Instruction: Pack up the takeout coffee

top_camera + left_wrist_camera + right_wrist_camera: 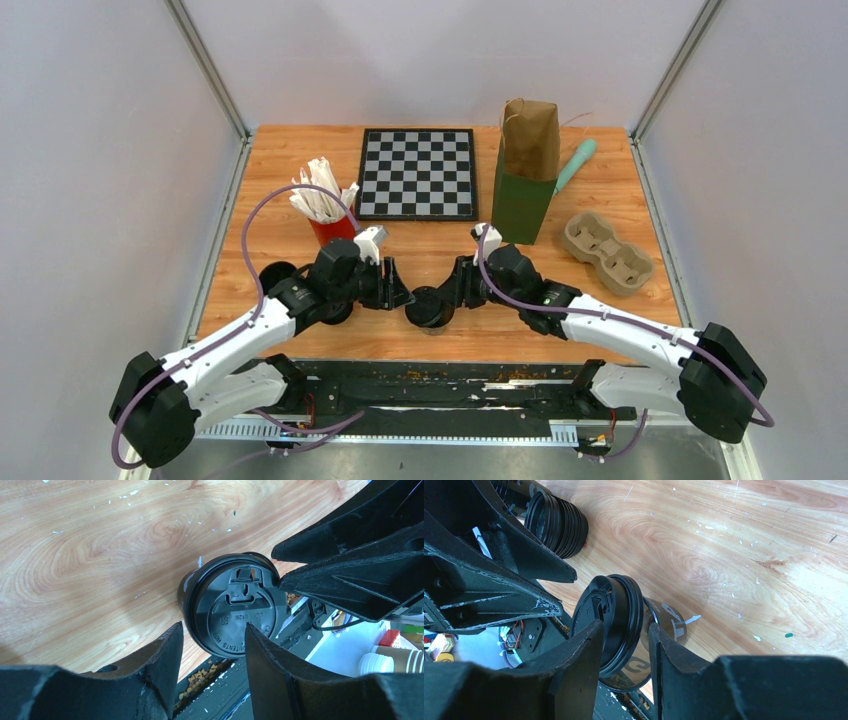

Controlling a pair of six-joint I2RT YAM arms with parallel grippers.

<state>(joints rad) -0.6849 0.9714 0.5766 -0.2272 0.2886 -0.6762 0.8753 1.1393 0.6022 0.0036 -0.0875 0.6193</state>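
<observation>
A dark coffee cup [430, 308] with a black lid stands near the table's front edge, between my two grippers. My right gripper [458, 288] is at its right side. In the right wrist view its jaws [625, 625] are part open at the lid [619, 605]. My left gripper [396, 292] is just left of the cup. In the left wrist view it [213, 627] is open and empty, its tips at the edge of the lid [235, 605].
A brown and green paper bag [525, 180] stands at the back right, with a cardboard cup carrier [607, 250] to its right. A chessboard [417, 172], a red cup of straws [330, 228] and a stack of black lids [556, 525] are nearby.
</observation>
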